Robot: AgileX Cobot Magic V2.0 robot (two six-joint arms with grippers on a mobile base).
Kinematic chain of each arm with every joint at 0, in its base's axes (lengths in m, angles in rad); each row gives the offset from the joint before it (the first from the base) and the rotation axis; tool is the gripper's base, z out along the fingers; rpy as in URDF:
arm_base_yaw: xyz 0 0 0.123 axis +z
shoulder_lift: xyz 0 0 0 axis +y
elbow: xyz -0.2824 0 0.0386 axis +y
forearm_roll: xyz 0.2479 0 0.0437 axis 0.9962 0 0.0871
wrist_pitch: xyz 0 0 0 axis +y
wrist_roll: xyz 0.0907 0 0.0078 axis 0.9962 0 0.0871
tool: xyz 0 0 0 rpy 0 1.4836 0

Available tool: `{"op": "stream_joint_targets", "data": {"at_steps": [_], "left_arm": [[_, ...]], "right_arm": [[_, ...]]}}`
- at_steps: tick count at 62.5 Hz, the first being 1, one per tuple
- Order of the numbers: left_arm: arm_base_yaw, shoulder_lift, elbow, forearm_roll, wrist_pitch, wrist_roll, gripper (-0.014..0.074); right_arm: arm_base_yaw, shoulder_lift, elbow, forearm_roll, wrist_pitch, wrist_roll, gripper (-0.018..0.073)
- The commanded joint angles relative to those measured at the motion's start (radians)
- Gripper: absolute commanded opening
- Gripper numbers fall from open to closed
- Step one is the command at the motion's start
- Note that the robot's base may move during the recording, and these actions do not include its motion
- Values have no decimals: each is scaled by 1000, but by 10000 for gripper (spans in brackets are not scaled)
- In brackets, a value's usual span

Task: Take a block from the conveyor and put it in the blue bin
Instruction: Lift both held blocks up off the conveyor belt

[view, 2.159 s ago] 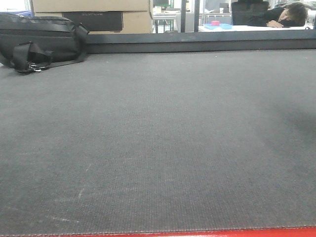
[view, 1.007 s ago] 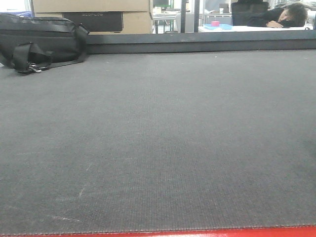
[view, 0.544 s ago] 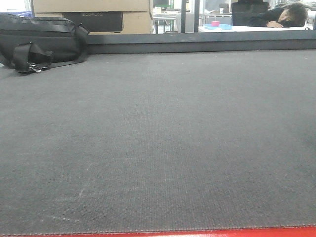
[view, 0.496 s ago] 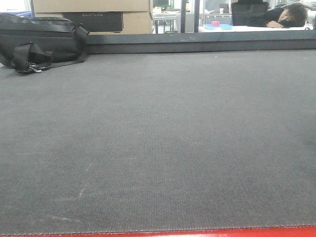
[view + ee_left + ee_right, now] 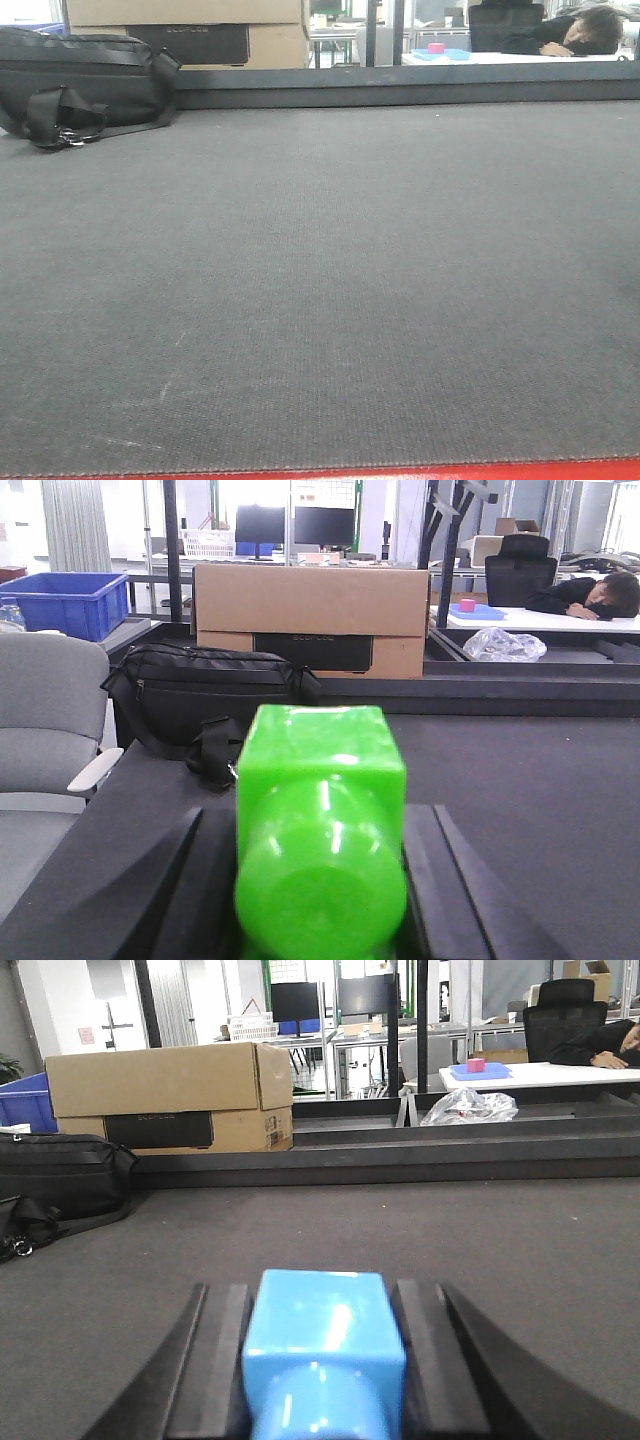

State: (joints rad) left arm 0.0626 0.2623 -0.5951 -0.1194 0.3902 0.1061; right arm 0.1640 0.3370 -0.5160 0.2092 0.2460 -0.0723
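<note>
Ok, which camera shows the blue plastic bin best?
Left wrist view: the blue plastic bin shows its front wall and open rim. The right wrist view catches only a corner of it at its left edge, beside the brown cardboard box. The front view shows none of it clearly.

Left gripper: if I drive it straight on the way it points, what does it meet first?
Likely the black bag on the conveyor, with the cardboard box behind it. The gripped green block hides part of the path, so depth is uncertain.

conveyor (image 5: 330,280): dark grey woven belt, pale scuffs near-left | red edge strip (image 5: 400,471): along near edge | black bag (image 5: 80,85): lying on belt, far-left corner
</note>
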Motion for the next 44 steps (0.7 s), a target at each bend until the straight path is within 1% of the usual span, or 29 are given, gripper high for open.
{"op": "stream_joint_targets", "data": {"at_steps": [1, 44], "left_arm": [[-6, -8, -7, -6, -20, -2, -111], [-6, -8, -7, -6, -20, -2, -111]], "right_arm": [[1, -3, -11, -4, -22, -8, -155], [1, -3, -11, -4, -22, -8, -155]]}}
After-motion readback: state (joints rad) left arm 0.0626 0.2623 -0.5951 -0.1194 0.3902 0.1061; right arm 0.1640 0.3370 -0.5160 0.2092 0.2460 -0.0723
